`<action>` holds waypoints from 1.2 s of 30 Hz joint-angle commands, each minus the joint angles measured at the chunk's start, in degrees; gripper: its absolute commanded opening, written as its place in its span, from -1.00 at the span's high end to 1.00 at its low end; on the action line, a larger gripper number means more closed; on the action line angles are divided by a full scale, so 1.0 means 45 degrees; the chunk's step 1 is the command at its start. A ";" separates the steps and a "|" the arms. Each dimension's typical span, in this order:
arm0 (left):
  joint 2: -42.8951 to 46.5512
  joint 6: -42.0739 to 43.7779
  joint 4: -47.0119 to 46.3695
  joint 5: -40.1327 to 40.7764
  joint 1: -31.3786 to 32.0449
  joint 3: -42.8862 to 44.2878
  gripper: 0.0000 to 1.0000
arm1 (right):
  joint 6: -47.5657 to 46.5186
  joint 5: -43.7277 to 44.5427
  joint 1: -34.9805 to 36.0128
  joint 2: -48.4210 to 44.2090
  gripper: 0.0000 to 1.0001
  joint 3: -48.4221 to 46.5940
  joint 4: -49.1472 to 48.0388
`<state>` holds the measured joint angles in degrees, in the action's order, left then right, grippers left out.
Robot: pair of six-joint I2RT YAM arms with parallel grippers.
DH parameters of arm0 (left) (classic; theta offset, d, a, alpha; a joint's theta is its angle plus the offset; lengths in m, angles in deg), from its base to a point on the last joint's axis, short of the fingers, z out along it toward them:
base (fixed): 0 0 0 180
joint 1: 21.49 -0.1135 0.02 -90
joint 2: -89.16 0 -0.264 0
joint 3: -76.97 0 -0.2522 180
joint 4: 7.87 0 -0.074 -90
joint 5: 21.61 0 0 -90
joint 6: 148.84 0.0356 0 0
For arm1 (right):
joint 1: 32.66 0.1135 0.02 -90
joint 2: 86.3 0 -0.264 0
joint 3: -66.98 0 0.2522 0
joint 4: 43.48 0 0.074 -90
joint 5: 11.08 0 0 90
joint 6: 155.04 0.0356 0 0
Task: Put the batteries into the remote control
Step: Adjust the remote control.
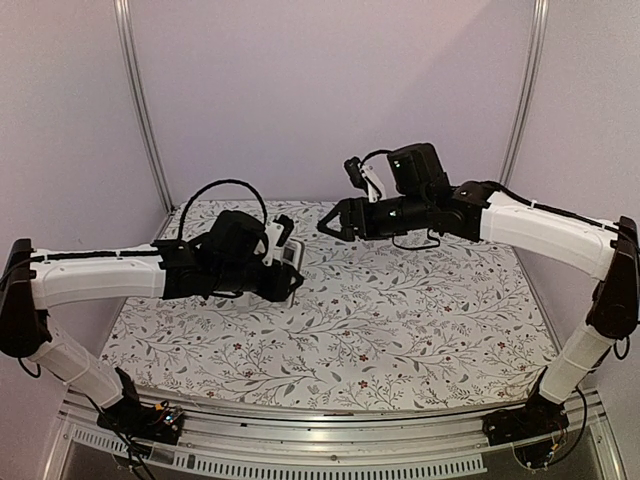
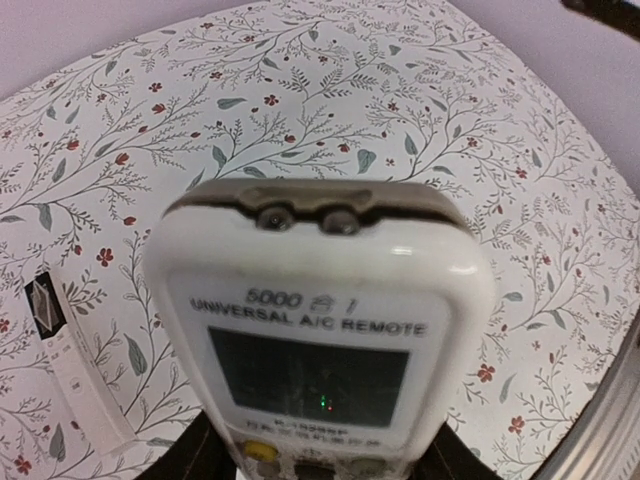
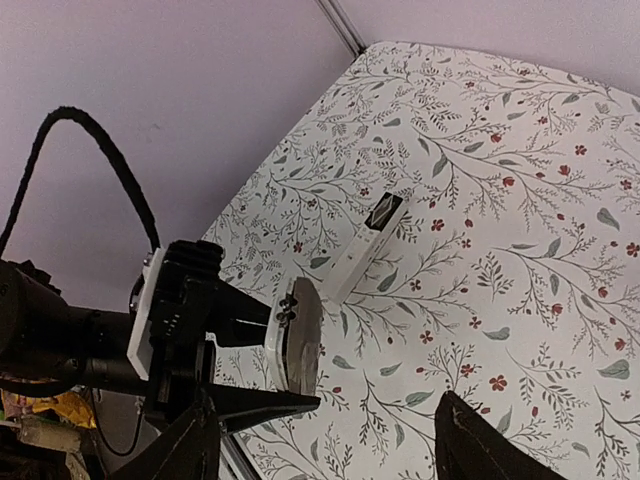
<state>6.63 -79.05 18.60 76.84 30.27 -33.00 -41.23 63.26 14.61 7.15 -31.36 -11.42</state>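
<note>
The left pincer [image 3: 292,365] was clamped on the white A/C remote [image 2: 320,330], held aloft above the table [image 1: 400,320] with its display face toward the left wrist camera. The right pincer [image 1: 330,225] hung in the air well apart from it, jaws standing wide with nothing between them. A slim white remote [image 3: 362,250] lay flat on the table, a dark recess showing at one end. No batteries could be made out in any view, so their position could not be established.

Risks noted: the held remote presented its front, so its battery bay likely faced toward the free pincer's side, and an approach from the display side would probably find no opening. Only the lower body was gripped, so pressure at the far end could lever it loose.
</note>
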 commanded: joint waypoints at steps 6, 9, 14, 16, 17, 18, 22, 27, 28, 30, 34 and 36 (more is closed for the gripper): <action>-0.0169 0.0019 -0.0088 0.0309 0.0200 0.0193 1.00 | 0.1743 -0.1325 0.0582 0.1733 -0.44 0.0054 -0.1957; -0.0172 0.0086 -0.0090 0.0296 0.0215 0.0246 1.00 | 0.1947 -0.1360 0.0639 0.2215 -0.43 -0.0276 -0.1898; -0.0120 0.0205 -0.0095 0.0320 0.0244 0.0288 1.00 | 0.2091 -0.1181 0.0773 0.3025 -0.38 -0.0842 -0.1546; -0.0134 0.0256 -0.0125 0.0321 0.0269 0.0288 1.00 | 0.2127 -0.1207 0.0790 0.3244 -0.32 -0.1066 -0.1576; -0.0153 0.0328 -0.0129 0.0336 0.0290 0.0305 1.00 | 0.2130 -0.1193 0.0801 0.3390 -0.27 -0.1195 -0.1549; -0.0155 0.0362 -0.0119 0.0345 0.0319 0.0325 1.00 | 0.2130 -0.1176 0.0805 0.3503 -0.17 -0.1292 -0.1531; -0.0119 0.0399 -0.0103 0.0531 0.0353 0.0318 1.00 | 0.2258 -0.1280 0.0815 0.3771 0.30 -0.1381 -0.1614; -0.0181 0.0394 0.0050 0.0717 0.0364 0.0446 1.00 | 0.2451 -0.1443 0.0829 0.3874 0.77 -0.1403 -0.1569; -0.0205 0.0382 0.0137 0.0776 0.0370 0.0472 1.00 | 0.2461 -0.1366 0.0825 0.3835 0.83 -0.1386 -0.1534; -0.0319 0.0392 0.0303 0.0902 0.0381 0.0563 1.00 | 0.2480 -0.1273 0.0825 0.3768 0.88 -0.1375 -0.1469; -0.0373 0.0434 0.0379 0.0931 0.0391 0.0555 1.00 | 0.2462 -0.1477 0.0778 0.3718 0.42 -0.1400 -0.1452; -0.0428 0.0466 0.0395 0.0934 0.0374 0.0481 1.00 | 0.2453 -0.1573 0.0642 0.3611 0.05 -0.1391 -0.1423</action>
<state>5.39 -77.47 20.91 80.97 31.39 -32.25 -30.15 58.10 17.93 23.83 -36.54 -18.17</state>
